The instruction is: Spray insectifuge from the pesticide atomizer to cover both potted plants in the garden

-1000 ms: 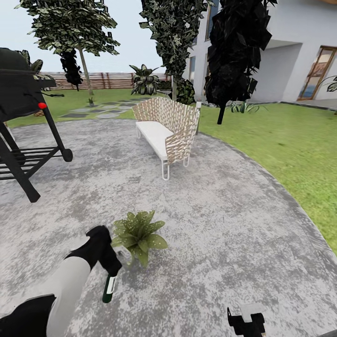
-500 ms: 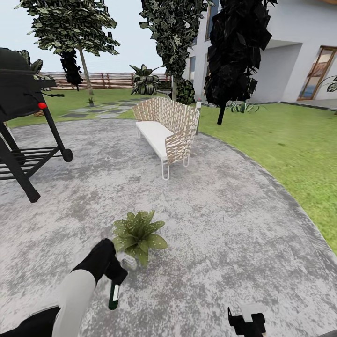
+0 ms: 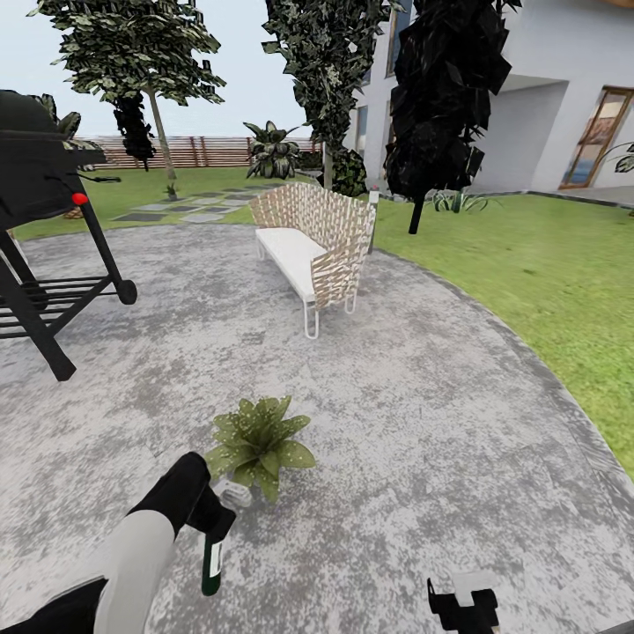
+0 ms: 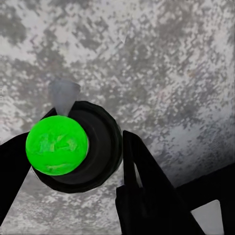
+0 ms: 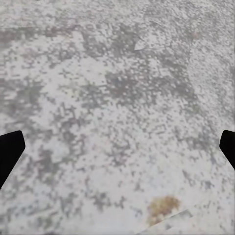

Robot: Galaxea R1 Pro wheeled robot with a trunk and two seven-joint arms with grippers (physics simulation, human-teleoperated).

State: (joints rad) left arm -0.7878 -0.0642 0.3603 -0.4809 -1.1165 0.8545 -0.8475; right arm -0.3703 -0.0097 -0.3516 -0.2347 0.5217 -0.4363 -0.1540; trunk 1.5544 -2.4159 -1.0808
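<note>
Pesticide atomizer (image 3: 211, 557) gripped in left end effector (image 3: 210, 519) (bottle downward).

One potted plant (image 3: 258, 443) on patio. One sprayer bottle (image 3: 211, 556). One woven bench (image 3: 313, 241). One black grill (image 3: 40, 220). Three trees: (image 3: 132, 53), (image 3: 326, 62), (image 3: 445, 97). One wooden fence (image 3: 202, 151). One house (image 3: 546, 88).
</note>
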